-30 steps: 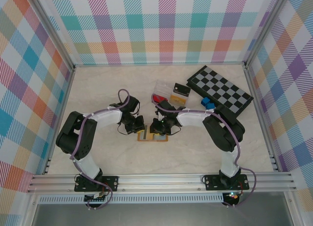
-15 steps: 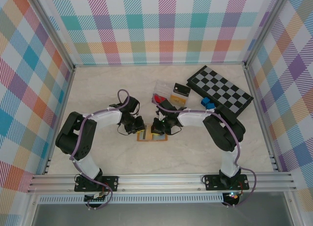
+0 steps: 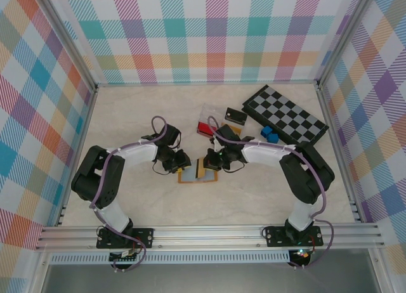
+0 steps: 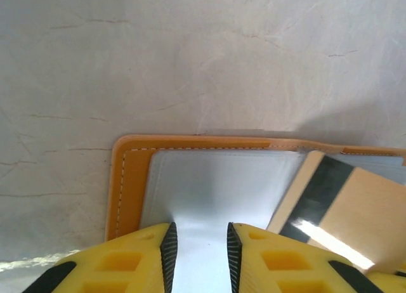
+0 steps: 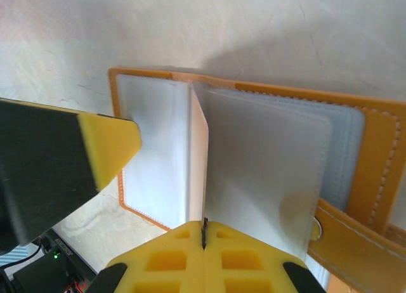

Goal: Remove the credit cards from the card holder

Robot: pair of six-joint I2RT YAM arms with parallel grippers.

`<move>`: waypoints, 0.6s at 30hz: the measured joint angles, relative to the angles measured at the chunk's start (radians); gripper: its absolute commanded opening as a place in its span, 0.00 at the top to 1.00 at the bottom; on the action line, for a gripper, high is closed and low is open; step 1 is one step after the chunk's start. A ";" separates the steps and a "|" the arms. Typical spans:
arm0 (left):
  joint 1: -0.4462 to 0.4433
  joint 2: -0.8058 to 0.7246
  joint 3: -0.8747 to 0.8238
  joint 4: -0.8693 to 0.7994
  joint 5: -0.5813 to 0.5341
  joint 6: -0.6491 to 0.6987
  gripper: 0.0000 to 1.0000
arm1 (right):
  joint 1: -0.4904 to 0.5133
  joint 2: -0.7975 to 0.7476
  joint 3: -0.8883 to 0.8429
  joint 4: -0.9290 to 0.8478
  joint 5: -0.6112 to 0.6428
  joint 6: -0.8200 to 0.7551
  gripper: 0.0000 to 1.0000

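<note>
There, 1 card [image 4: 352,207] in right gripper [image 5: 203,229]

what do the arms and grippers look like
Left arm and right arm match: black joints, white link shells, a purple cable looping along each, black base plates. The fingers are yellow blocks with square recesses and black ribbed inner pads.
</note>
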 measured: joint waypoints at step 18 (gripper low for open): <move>0.029 -0.174 -0.058 0.371 0.357 -0.175 0.22 | -0.253 -0.256 -0.111 0.151 -0.409 -0.079 1.00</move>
